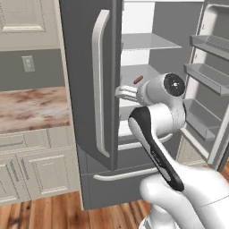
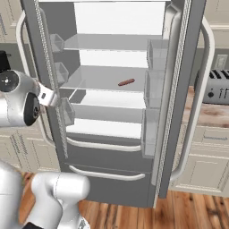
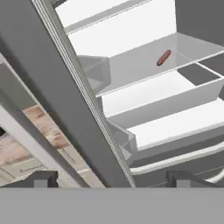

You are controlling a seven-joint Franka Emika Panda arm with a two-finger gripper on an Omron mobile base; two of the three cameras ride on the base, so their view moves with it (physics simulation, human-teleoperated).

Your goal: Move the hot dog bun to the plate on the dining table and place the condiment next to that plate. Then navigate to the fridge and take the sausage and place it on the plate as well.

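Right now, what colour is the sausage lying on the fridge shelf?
Reddish-brown. The sausage shows best in the right base view, on a pale shelf.

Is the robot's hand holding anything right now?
No, nothing is held. The gripper is open with only air between its tips, beside the open fridge door. The sausage lies on a shelf inside, untouched.

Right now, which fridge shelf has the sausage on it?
The second shelf from the top of the fridge. The sausage lies on it towards the right; the shelves above and below are bare.
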